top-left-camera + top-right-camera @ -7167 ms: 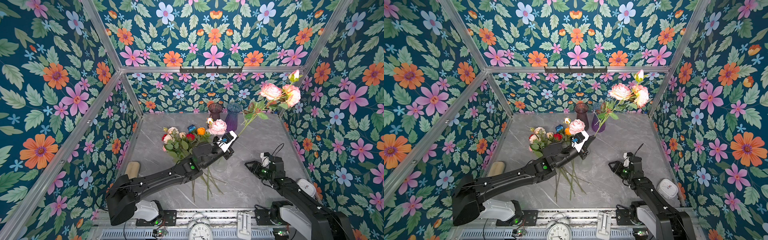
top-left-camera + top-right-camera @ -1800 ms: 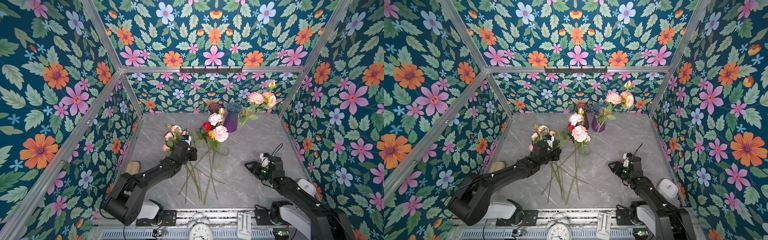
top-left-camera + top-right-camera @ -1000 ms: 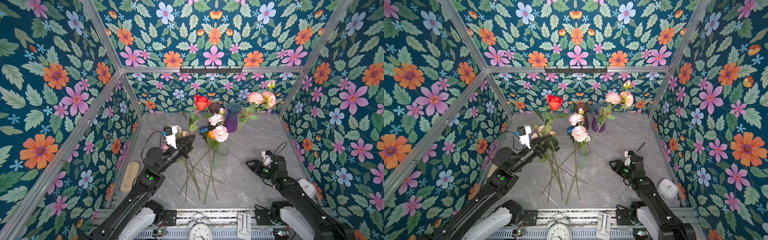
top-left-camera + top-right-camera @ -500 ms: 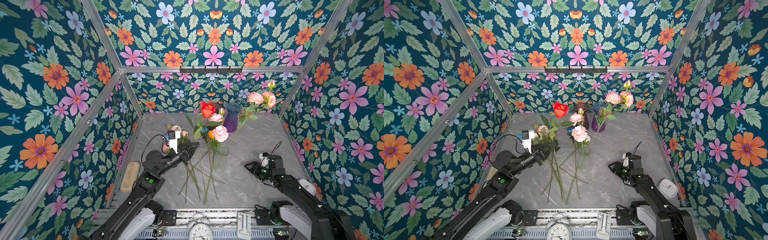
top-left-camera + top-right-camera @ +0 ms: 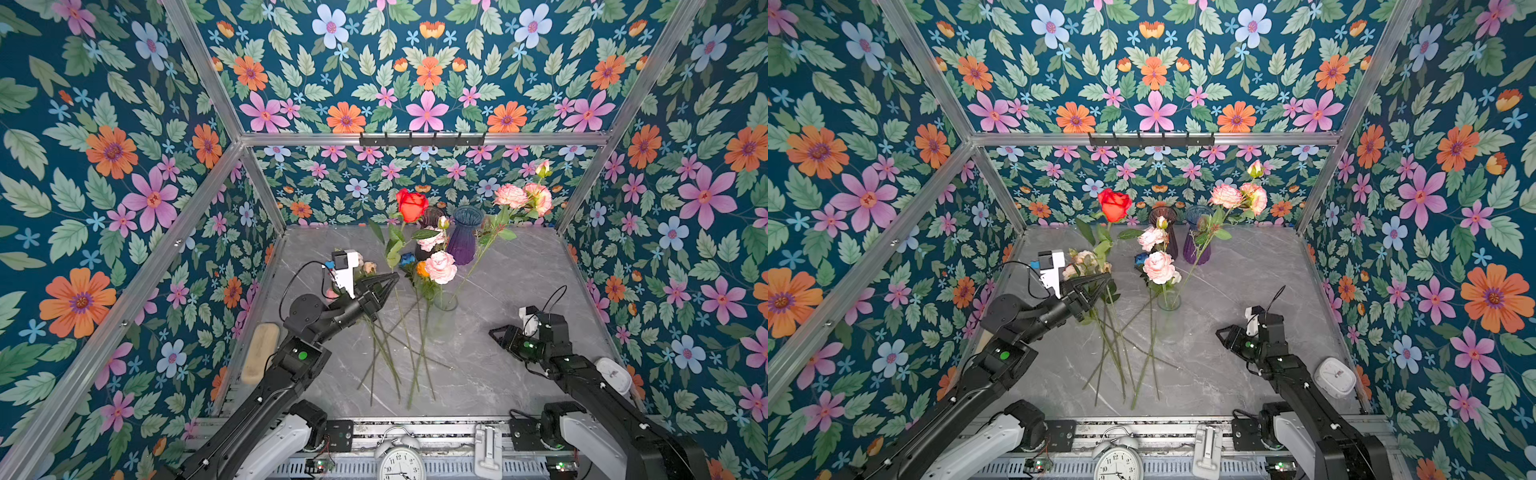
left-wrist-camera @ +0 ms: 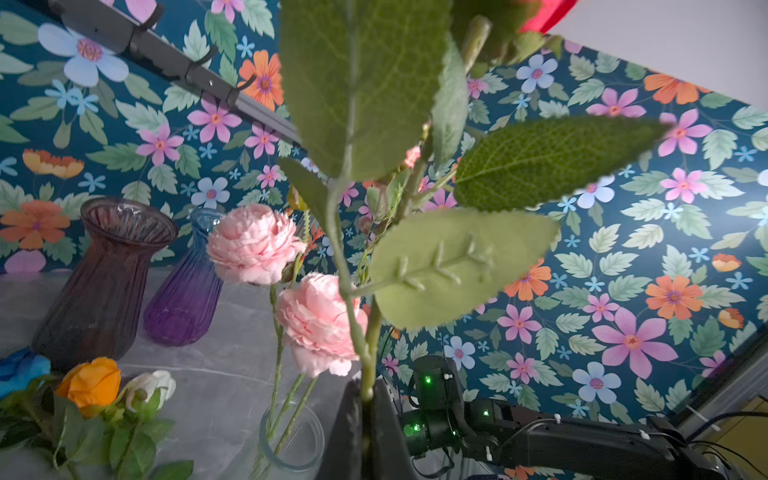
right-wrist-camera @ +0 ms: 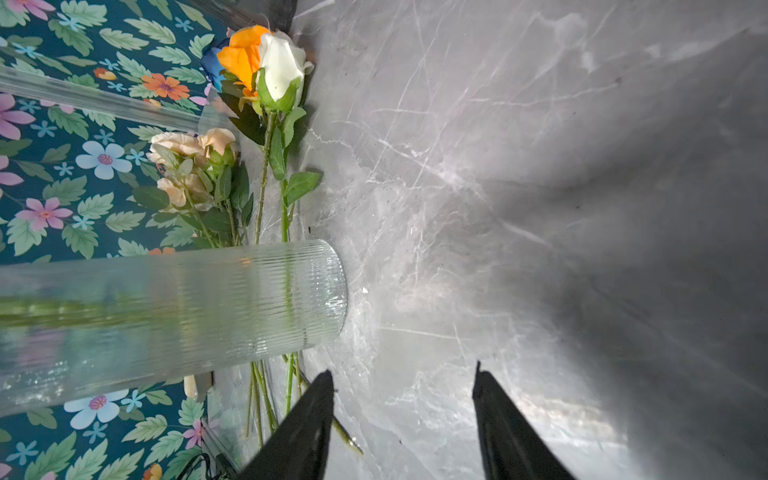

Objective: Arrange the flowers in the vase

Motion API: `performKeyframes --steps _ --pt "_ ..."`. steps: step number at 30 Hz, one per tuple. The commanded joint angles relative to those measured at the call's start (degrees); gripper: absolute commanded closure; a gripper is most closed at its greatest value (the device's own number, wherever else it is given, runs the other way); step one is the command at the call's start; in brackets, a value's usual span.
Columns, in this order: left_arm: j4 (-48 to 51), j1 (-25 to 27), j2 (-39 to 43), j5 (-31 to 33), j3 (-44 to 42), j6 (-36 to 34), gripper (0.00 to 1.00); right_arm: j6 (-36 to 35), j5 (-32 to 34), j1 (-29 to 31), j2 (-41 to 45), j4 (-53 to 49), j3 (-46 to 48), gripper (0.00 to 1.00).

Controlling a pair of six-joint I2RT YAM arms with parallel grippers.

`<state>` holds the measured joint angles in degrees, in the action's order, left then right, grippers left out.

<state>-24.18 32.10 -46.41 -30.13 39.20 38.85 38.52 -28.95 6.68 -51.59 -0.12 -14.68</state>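
Clamping red rose [image 5: 411, 204], L jaws, vase [image 7: 208, 307] ribs clear only R wrist

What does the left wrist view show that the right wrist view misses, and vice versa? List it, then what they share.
Left wrist only: the left claw shut on the red rose's stem, two pink ruffled blooms, the maroon vase, the purple vase, the right arm.
Right wrist only: the open right claw, peach blooms lying on the tabletop.
Both: the clear ribbed vase, orange rose, white rose, tabletop.
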Motion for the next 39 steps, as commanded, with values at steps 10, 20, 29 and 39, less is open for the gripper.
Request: performKeyframes --steps 10,20,29,39 --pt "-6.9 1.6 2.2 -0.7 4.9 -4.5 1.00 -9.0 15.7 16.6 9.6 -10.5 -6.2 0.43" --pt "-22.3 4.6 -9.7 -9.1 12.6 -15.3 1.00 -8.9 22.4 16.6 25.8 -22.9 -4.7 0.43" --pt "-21.9 10.1 -22.2 -13.8 20.8 -38.1 1.00 -8.1 21.8 16.6 31.2 -22.6 -2.4 0.40" --pt "-18.2 11.6 -28.4 -15.9 28.6 -46.1 1.00 -8.1 22.2 16.6 32.5 -22.9 -2.1 0.40"
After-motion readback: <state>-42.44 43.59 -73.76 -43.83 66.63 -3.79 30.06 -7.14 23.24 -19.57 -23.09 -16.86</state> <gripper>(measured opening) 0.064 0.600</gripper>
